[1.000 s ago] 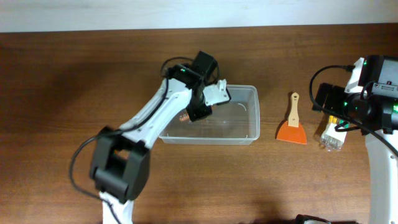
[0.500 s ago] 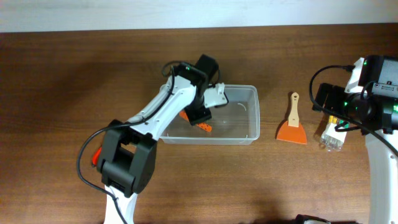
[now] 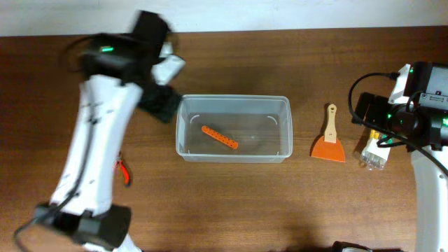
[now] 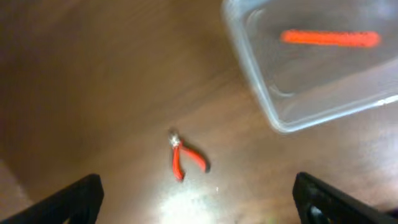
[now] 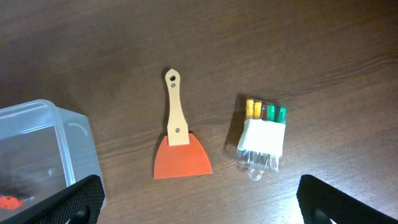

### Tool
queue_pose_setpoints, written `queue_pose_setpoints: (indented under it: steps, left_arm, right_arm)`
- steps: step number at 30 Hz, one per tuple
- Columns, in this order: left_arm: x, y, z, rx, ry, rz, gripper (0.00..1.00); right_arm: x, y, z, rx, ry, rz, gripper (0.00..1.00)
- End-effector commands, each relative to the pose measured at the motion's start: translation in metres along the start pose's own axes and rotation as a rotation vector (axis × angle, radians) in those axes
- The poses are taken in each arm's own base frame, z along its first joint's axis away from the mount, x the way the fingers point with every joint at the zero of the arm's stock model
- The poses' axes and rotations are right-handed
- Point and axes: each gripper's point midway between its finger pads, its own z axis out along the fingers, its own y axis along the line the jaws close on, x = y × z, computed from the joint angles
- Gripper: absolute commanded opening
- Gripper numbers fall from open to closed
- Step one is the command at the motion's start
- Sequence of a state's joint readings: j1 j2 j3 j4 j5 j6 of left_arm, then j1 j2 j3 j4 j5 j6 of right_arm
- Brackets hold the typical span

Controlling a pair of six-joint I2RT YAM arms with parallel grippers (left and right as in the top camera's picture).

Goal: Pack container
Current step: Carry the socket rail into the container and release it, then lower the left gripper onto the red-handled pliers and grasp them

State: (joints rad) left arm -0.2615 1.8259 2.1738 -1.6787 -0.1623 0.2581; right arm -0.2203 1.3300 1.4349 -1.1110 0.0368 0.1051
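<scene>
Left arm: blurred in the overhead view, fingers not resolvable there. In the left wrist view the left gripper [image 4: 199,202] has its jaws spread wide, one black fingertip in each near corner of the frame, nothing between them. It hangs over bare table [image 3: 280,210], up and to the left of the container, not touching it.

Pliers [image 3: 124,170]: small, red-handled, flat on the table left of the container and well apart from it. In the overhead view they are partly covered by the left arm.

Container [image 3: 233,99]: clear bin, upright, mid-table, long side running left to right. It lies to the right of the left gripper. In the left wrist view only one rounded corner and part of the floor show. In the right wrist view only its right end shows, cut off at the frame edge.

Contents: one orange strip [image 3: 220,137], flat on the floor, slanted, left of centre. It has holes.

Scraper [image 3: 329,136]: orange blade, pale wooden handle pointing far, just right of the container, not touching.

Tube pack [image 3: 373,154]: clear pack with yellow and green caps, right of the scraper, partly under the right arm in the overhead view.

Right gripper [image 5: 208,202]: jaws wide apart, empty, above the scraper and the pack, well right of the container.
</scene>
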Motion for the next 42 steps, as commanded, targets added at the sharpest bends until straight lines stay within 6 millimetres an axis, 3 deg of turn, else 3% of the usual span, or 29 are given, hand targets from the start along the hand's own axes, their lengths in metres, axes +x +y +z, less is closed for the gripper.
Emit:
queue_pose_setpoints:
  steps: [1,4,7,10,14,15,18,21,25,34,42]
  left_arm:
    - [0.03,0.024,-0.029,-0.025,-0.056,-0.197,0.99]
    - [0.064,0.029,-0.034,-0.036,-0.037,-0.245,0.99]
    - [0.098,0.026,-0.026,-0.043,-0.028,-0.285,0.99]
    - [0.13,0.021,-0.003,-0.039,-0.018,-0.341,0.99]
    - [0.161,0.02,0.047,-0.02,-0.024,-0.457,0.99]
    - [0.165,0.014,0.067,0.048,-0.026,-0.502,0.99]
    - [0.171,0.002,0.103,0.173,0.004,-0.605,0.99]
    - [0.179,0.004,0.132,0.183,0.079,-0.713,0.99]
    - [0.174,0.009,0.165,0.202,0.134,-0.743,0.99]
    - [0.18,0.011,0.227,0.204,0.279,-0.763,0.99]
    - [0.187,0.017,0.253,0.162,0.325,-0.753,0.99]
  right_arm:
    - [-0.004,0.0,-0.002,-0.002,-0.014,0.01,0.99]
    - [-0.004,0.0,-0.002,-0.002,-0.013,0.011,0.99]
    - [-0.004,0.0,-0.002,-0.002,-0.013,0.01,0.99]
    - [-0.004,0.0,-0.002,-0.002,-0.013,0.011,0.99]
    - [-0.004,0.0,-0.002,-0.002,-0.013,0.011,0.99]
    - [-0.004,0.0,-0.002,-0.002,-0.014,0.011,0.99]
    - [-0.004,0.0,-0.002,-0.003,-0.014,0.011,0.99]
    - [-0.004,0.0,-0.002,-0.002,-0.014,0.011,0.99]
    - [-0.005,0.0,-0.002,-0.003,-0.017,0.011,0.99]
    - [-0.006,0.0,-0.002,-0.003,-0.021,0.011,0.99]
    - [-0.006,0.0,-0.002,-0.003,-0.021,0.011,0.99]
